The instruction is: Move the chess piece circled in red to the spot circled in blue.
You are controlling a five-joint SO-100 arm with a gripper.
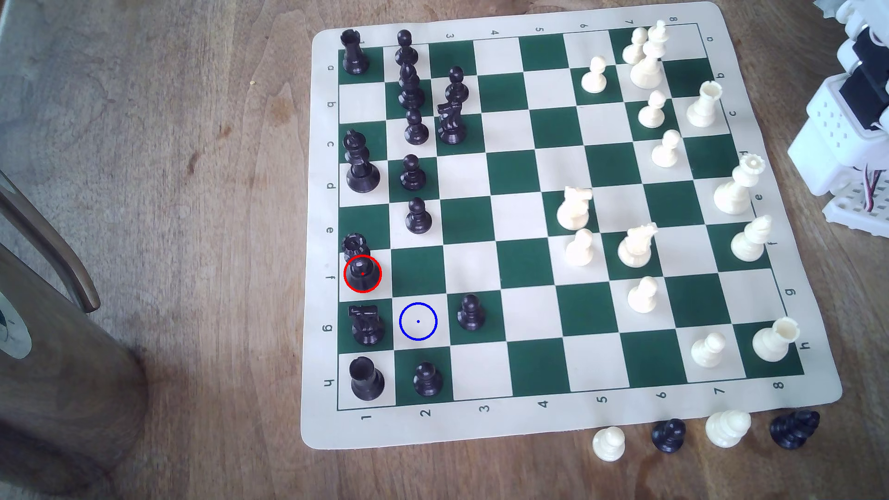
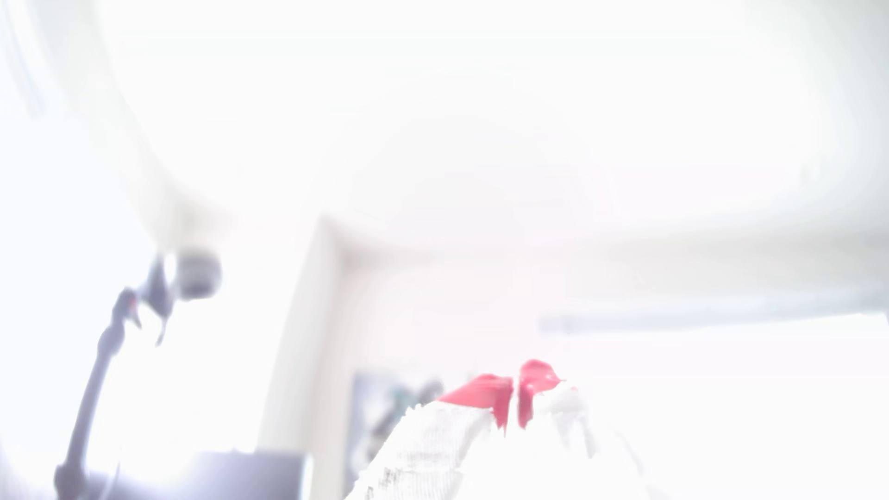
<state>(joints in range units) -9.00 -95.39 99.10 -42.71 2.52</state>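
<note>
Chess is the game on my table, and my job has not started yet. The chess piece [image 1: 358, 262] I must move is a black queen with a bumpy crown. She stands up straight on a cream square with a red ring, in the first row at the exterior view's left edge of the mat [image 1: 553, 423]. The spot [image 1: 418, 321] with the blue ring is the next square over, one step toward the exterior view's right and one step nearer the camera. A black knight [image 1: 367, 324] stands just beside the spot, and a black pawn [image 1: 470, 312] stands on its other side.

My arm [image 1: 846, 110] sits folded at the exterior view's far right, so the queen is all the way across the board from me. I think I must reach over the white pieces.

My gripper [image 2: 514, 384] has red tips that look almost pressed together in the bright, washed-out wrist view, holding nothing, but I cannot tell for sure.
</note>
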